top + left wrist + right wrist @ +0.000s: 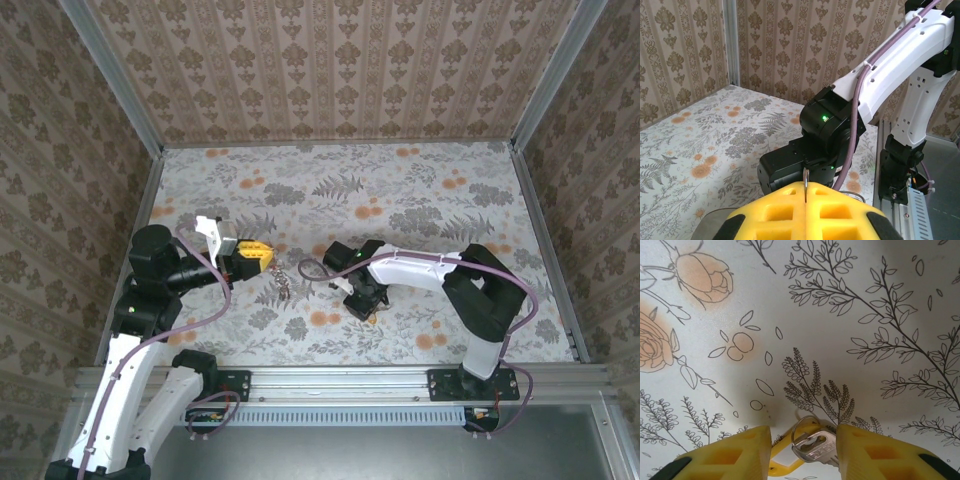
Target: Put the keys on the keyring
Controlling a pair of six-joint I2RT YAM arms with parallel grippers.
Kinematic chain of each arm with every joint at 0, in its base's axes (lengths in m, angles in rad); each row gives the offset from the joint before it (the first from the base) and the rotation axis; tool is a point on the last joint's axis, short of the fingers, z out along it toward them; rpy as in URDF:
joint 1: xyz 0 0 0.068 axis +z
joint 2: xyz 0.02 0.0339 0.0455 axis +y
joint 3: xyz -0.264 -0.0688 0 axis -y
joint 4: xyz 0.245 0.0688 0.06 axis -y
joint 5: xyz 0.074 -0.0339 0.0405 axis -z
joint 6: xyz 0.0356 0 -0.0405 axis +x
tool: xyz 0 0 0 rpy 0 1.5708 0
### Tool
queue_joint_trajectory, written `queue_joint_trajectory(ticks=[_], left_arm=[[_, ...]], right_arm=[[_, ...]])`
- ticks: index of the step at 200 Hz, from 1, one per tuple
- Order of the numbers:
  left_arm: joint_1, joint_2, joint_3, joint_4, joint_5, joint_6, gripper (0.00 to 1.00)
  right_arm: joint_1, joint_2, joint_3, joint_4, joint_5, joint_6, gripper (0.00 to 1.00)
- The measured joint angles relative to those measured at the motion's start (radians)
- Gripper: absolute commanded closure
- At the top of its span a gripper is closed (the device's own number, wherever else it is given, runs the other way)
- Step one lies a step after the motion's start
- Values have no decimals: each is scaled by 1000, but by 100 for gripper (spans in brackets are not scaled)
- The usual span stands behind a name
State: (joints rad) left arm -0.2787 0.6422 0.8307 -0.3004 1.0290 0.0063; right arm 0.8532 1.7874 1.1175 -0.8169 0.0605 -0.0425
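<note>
In the right wrist view, the keys (816,449) lie flat on the flowered table: a silver key on a small split ring with a yellow tag (785,462). My right gripper (803,439) points down over them, its yellow fingers (740,452) standing apart on either side; the right finger is against the key. From above, that gripper (368,310) is near the table's middle. My left gripper (262,257) is shut on a thin metal ring seen edge-on (805,179). This is part of the keyring, whose brown chain (283,284) dangles below the gripper.
The table (400,190) is walled with patterned paper on three sides, with metal posts in the corners. The right arm (875,85) and its black wrist stand straight ahead in the left wrist view. A rail (340,382) runs along the near edge.
</note>
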Motion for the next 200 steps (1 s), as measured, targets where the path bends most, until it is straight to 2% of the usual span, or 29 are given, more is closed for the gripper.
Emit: queue_joint_trajectory(ticks=[43,78,164,200], left_arm=[[8,3,0,2,0,0,100],[12,9,0,2,2,0,100],[19,18,0,2,4,-5,100],[19,26,0,2,3,-5,100]], right_arm=[[3,0,-7,2,23,-17,70],[3,0,-24,3,35,-32,72],[3,-23,-43,29,41,-42,100],[0,-91,-93,69,5,-43,100]])
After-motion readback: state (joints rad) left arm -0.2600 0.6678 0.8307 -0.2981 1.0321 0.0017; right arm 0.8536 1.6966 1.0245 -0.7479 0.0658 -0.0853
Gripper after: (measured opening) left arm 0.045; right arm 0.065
